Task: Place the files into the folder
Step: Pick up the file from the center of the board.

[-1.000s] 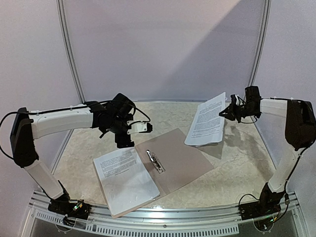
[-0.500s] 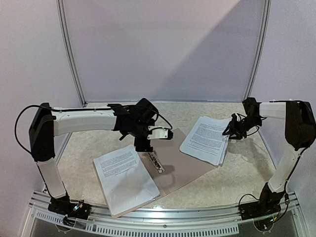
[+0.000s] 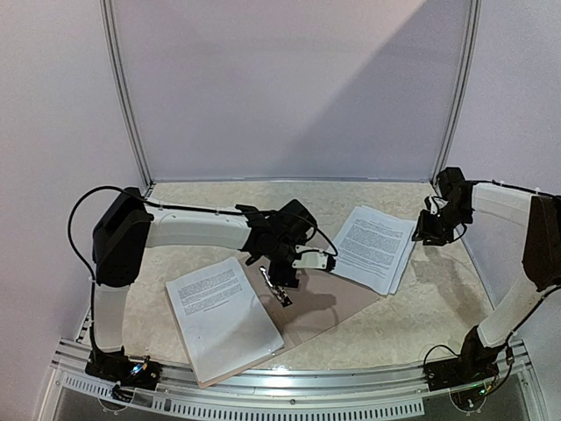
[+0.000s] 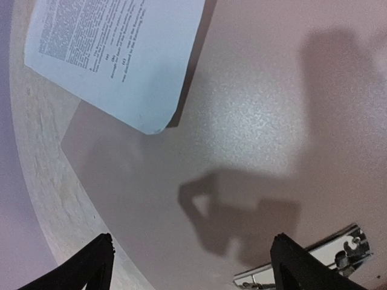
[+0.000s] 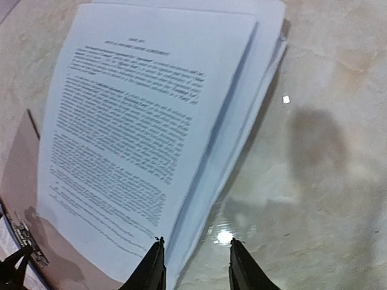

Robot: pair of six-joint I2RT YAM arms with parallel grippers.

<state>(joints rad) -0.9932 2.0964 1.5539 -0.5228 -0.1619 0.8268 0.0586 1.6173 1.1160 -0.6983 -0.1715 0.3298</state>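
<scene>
The tan folder (image 3: 337,294) lies open on the table, its metal clip (image 3: 279,289) on the spine. One sheet of the files (image 3: 219,311) covers its left leaf. A stack of files (image 3: 372,247) lies flat at the right, overlapping the right leaf's right edge. My left gripper (image 3: 282,279) hovers open over the spine and right leaf; its wrist view shows bare folder (image 4: 254,121), the clip (image 4: 320,254) and a corner of the files (image 4: 121,54). My right gripper (image 3: 431,230) stands open at the stack's right edge (image 5: 151,121), holding nothing.
The table (image 3: 175,228) is a marbled beige surface with grey walls behind and at both sides. A metal rail (image 3: 289,386) runs along the near edge. The left arm stretches across the table's middle above the folder.
The right gripper opened and let the stack go; the stack dropped from tilted in the air to flat on the table. The left arm swung right over the folder's spine.
</scene>
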